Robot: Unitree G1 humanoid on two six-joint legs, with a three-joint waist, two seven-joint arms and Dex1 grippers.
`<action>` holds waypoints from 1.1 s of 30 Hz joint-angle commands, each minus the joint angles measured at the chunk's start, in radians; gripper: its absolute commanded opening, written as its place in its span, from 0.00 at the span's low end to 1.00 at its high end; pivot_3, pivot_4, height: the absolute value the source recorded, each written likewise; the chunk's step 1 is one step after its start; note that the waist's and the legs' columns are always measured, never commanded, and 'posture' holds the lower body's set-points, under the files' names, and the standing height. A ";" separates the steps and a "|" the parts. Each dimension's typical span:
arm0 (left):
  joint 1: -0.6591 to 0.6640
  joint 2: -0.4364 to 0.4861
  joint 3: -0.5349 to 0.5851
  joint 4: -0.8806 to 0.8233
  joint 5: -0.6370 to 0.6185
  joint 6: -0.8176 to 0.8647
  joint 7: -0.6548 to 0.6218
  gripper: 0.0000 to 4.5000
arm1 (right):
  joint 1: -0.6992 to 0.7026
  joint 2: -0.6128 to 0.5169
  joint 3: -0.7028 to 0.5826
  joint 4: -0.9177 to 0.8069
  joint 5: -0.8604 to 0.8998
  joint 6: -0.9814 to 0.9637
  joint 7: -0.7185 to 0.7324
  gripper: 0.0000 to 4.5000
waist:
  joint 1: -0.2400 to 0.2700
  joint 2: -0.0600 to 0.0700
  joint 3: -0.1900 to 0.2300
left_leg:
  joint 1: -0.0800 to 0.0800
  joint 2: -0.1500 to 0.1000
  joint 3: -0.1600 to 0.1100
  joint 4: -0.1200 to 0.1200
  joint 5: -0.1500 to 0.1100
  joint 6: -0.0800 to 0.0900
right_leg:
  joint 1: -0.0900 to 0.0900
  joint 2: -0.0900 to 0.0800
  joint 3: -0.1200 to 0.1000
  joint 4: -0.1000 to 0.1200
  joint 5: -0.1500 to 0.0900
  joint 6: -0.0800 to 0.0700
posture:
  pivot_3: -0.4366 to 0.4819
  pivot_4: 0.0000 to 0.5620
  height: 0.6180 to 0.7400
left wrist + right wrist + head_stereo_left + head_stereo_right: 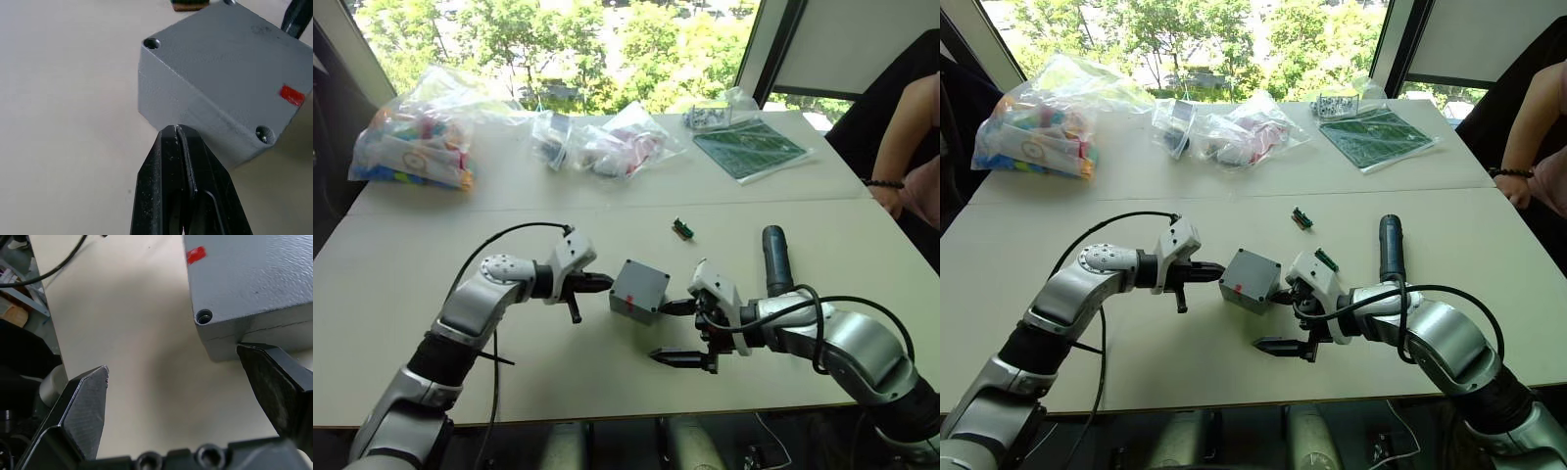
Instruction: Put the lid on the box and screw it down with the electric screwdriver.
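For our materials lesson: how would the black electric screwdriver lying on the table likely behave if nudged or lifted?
The electric screwdriver looks like a rigid cylinder lying on its side on the table, so a sideways nudge would probably roll it. Its smooth black body might slip in a loose pinch. It seems solid, likely heavyish for its size.

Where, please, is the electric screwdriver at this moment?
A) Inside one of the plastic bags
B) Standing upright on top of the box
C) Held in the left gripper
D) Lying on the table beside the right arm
D: the electric screwdriver lies flat on the table next to the right forearm, apart from the box, with neither gripper on it.
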 commanded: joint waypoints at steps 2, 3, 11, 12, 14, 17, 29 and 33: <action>-0.054 -0.023 -0.031 0.044 0.035 -0.069 -0.046 0.00 | -0.035 -0.021 -0.023 -0.079 0.008 0.017 0.010 0.99 | -0.003 0.000 0.000 | 0.000 0.000 0.000 0.000 0.000 0.000 | 0.000 0.000 0.000 0.000 0.000 0.000 | 0.48 0.27 1.00; -0.056 -0.019 -0.027 0.047 0.041 -0.070 -0.046 0.00 | -0.038 -0.037 -0.031 -0.085 0.001 0.019 0.014 0.99 | -0.005 0.000 0.000 | 0.000 0.000 0.000 0.000 0.000 0.000 | 0.000 0.000 0.000 0.000 0.000 0.000 | 0.48 0.27 1.00; 0.001 0.041 0.023 0.014 0.050 -0.047 -0.039 0.00 | -0.044 -0.154 -0.078 -0.005 -0.088 -0.060 0.060 0.99 | -0.005 0.000 0.000 | 0.001 0.000 0.000 0.000 0.000 0.000 | 0.000 -0.001 0.000 0.001 0.000 0.000 | 0.48 0.27 1.00; 0.013 0.045 0.030 -0.001 0.040 -0.032 -0.043 0.00 | -0.044 -0.153 -0.075 0.012 -0.101 -0.073 0.064 0.99 | -0.005 0.000 0.000 | 0.001 0.000 0.000 0.000 0.000 0.000 | 0.000 -0.001 0.000 0.000 0.000 0.000 | 0.48 0.27 1.00; 0.055 0.072 0.034 -0.064 0.016 0.000 -0.071 0.00 | -0.050 -0.151 -0.047 0.057 -0.148 -0.118 0.076 0.99 | -0.008 0.000 0.000 | 0.001 0.000 0.001 0.000 0.000 0.000 | 0.000 -0.001 0.000 0.000 0.000 0.000 | 0.48 0.27 1.00; 0.086 0.079 0.034 -0.126 -0.013 0.038 -0.081 0.00 | -0.056 -0.126 -0.009 0.092 -0.184 -0.157 0.101 0.99 | -0.006 0.000 0.000 | 0.000 0.000 0.001 0.000 0.000 0.000 | -0.001 -0.001 0.000 0.000 0.000 0.001 | 0.48 0.27 1.00; 0.077 0.009 -0.002 -0.130 0.034 0.036 -0.017 0.00 | -0.060 -0.043 0.041 0.041 -0.210 -0.123 0.110 0.99 | -0.004 0.000 0.000 | 0.000 0.000 0.000 0.000 0.000 0.000 | 0.000 0.000 0.000 0.001 0.000 0.001 | 0.48 0.27 1.00; 0.071 0.012 -0.008 -0.130 0.027 0.038 -0.038 0.00 | -0.057 -0.037 0.035 0.034 -0.214 -0.110 0.106 0.99 | -0.004 0.000 0.000 | 0.001 0.000 0.000 0.000 0.000 0.000 | 0.000 0.000 0.000 0.001 0.000 0.001 | 0.48 0.27 1.00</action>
